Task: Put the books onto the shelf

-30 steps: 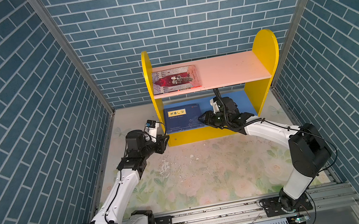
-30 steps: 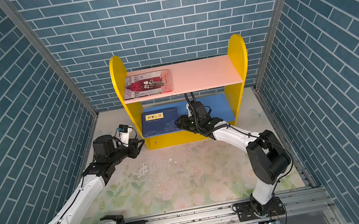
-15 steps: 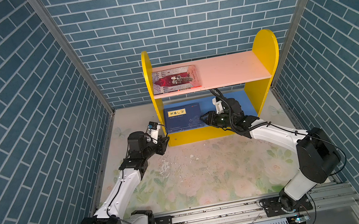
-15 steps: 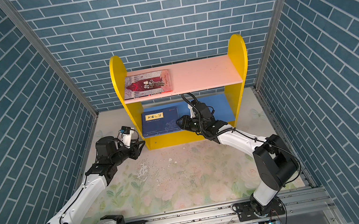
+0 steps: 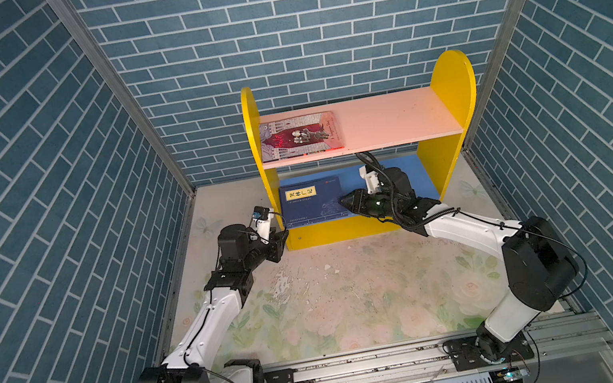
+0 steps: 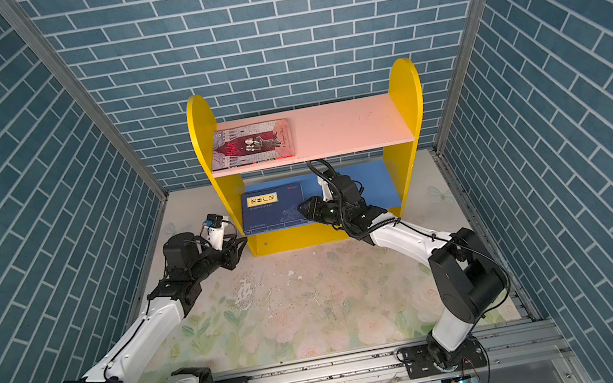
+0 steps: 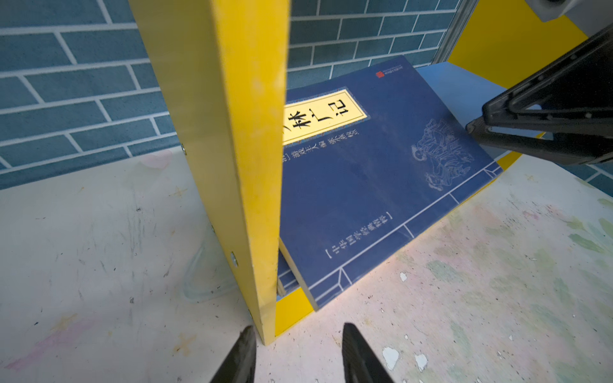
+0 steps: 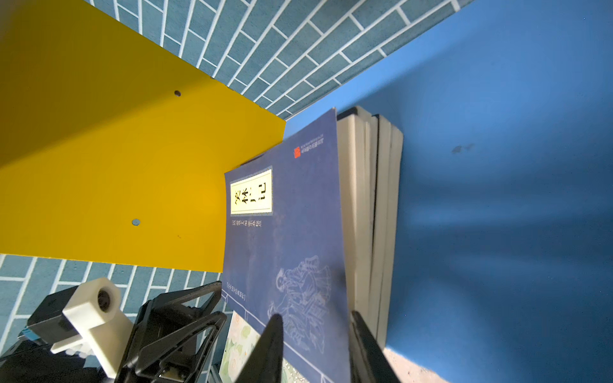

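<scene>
The shelf (image 5: pixel 389 119) (image 6: pixel 348 126) stands at the back wall. A grey-and-red book (image 5: pixel 297 135) (image 6: pixel 252 142) lies on its pink board. Navy books (image 5: pixel 310 200) (image 6: pixel 269 207) (image 7: pixel 381 165) (image 8: pixel 285 232) lie stacked at the left of the blue board (image 8: pixel 497 165). My right gripper (image 5: pixel 342 202) (image 6: pixel 301 210) (image 8: pixel 316 331) is at the stack's front right corner, jaws apart, with the top book's edge between them. My left gripper (image 5: pixel 284 242) (image 6: pixel 240 248) (image 7: pixel 300 345) is open at the foot of the left yellow panel (image 7: pixel 232 132), whose front corner lies between its fingers.
Blue brick walls close in the back and both sides. The right half of the blue board (image 5: pixel 419 169) and most of the pink board are bare. The floral table mat (image 5: pixel 356 298) spreads out in front of the shelf.
My right arm's elbow has swung outward to the right while its fingertips stayed at the navy stack's corner, and its jaws have narrowed a little. The left arm has hardly moved.
</scene>
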Available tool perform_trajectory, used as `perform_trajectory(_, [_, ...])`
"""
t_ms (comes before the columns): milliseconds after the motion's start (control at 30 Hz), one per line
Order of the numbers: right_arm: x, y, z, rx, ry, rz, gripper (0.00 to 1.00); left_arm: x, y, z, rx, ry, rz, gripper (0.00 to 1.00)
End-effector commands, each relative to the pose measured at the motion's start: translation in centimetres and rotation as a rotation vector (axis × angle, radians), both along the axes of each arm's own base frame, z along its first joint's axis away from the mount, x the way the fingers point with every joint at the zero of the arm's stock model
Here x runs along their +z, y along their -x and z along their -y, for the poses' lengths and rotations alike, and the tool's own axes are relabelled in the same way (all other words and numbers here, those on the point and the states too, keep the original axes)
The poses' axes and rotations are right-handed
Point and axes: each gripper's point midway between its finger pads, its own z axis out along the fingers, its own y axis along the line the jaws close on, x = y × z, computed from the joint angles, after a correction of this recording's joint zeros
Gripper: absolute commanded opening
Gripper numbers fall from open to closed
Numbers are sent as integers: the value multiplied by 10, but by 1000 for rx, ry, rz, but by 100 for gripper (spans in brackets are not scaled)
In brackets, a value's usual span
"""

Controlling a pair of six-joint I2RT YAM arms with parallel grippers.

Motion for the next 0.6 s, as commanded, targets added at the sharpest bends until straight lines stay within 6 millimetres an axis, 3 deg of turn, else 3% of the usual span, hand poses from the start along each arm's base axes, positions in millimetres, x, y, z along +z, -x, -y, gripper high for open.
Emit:
perform_trajectory(0, [7,-2,-6,30,-17,62,33,-6,0,3,-13,0,5,44])
perform_trajectory(567, [9,0,-8,37,-46,69,31,-2,-10,0,17,-1,29,44])
